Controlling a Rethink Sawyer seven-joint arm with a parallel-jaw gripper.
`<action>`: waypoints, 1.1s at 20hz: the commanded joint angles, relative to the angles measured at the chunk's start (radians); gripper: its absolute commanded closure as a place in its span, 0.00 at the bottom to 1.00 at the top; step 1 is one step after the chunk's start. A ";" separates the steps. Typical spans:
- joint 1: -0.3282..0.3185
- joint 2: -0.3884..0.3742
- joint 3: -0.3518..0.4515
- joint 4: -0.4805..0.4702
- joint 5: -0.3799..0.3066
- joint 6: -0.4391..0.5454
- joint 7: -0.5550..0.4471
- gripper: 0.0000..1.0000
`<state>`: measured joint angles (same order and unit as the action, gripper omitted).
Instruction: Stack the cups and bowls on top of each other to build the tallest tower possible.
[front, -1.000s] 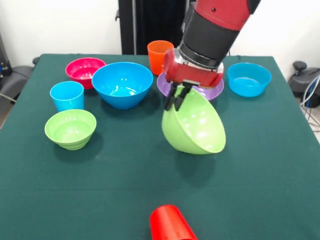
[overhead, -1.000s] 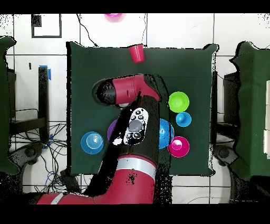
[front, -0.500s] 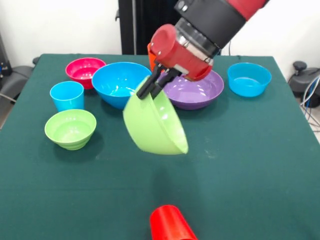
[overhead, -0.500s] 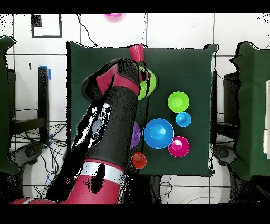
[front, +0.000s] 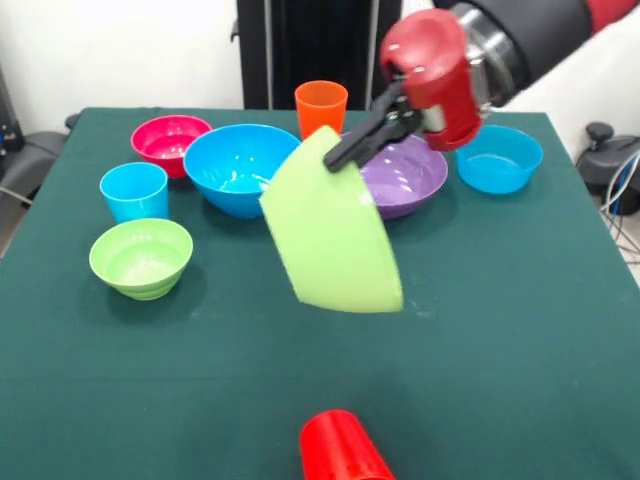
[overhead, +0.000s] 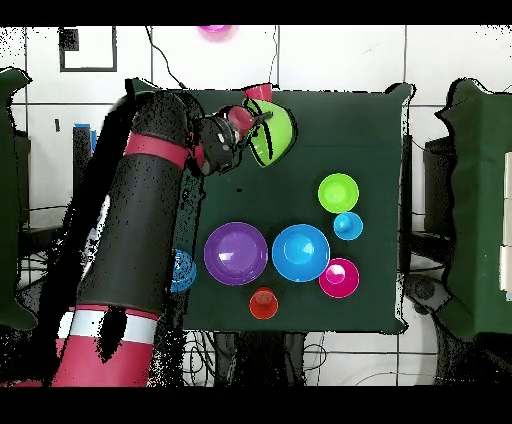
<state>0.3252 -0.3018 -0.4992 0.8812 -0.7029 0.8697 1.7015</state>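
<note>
My gripper (front: 338, 158) is shut on the rim of the large lime green bowl (front: 330, 235) and holds it tilted on its side in the air, over the table's middle. In the overhead view the gripper (overhead: 260, 120) and this bowl (overhead: 274, 136) are near the table's far edge. On the table stand the purple bowl (front: 405, 175), the large blue bowl (front: 243, 165), the small blue bowl (front: 498, 157), the pink bowl (front: 170, 140) and the small green bowl (front: 141, 257). The light blue cup (front: 134, 190) and orange cup (front: 321, 105) stand upright. The red cup (front: 340, 448) lies at the front edge. No stack shows.
In the overhead view the arm (overhead: 140, 220) runs along the table's left side and covers part of the small blue bowl (overhead: 181, 270). A pink object (overhead: 212, 30) lies on the floor beyond the table. Chairs stand at both sides.
The arm has swung up and away from the row of bowls, carrying the large green bowl higher and turning it further over. The purple bowl has come into full view.
</note>
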 joint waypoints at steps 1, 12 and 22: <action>0.046 0.077 -0.005 -0.151 -0.063 0.180 -0.165 1.00; 0.106 0.209 -0.096 -0.344 -0.117 0.289 -0.365 0.00; 0.095 0.334 -0.129 -0.631 -0.052 0.433 -0.646 0.00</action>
<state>0.4262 -0.0559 -0.6547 0.4709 -0.7610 1.1544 1.5314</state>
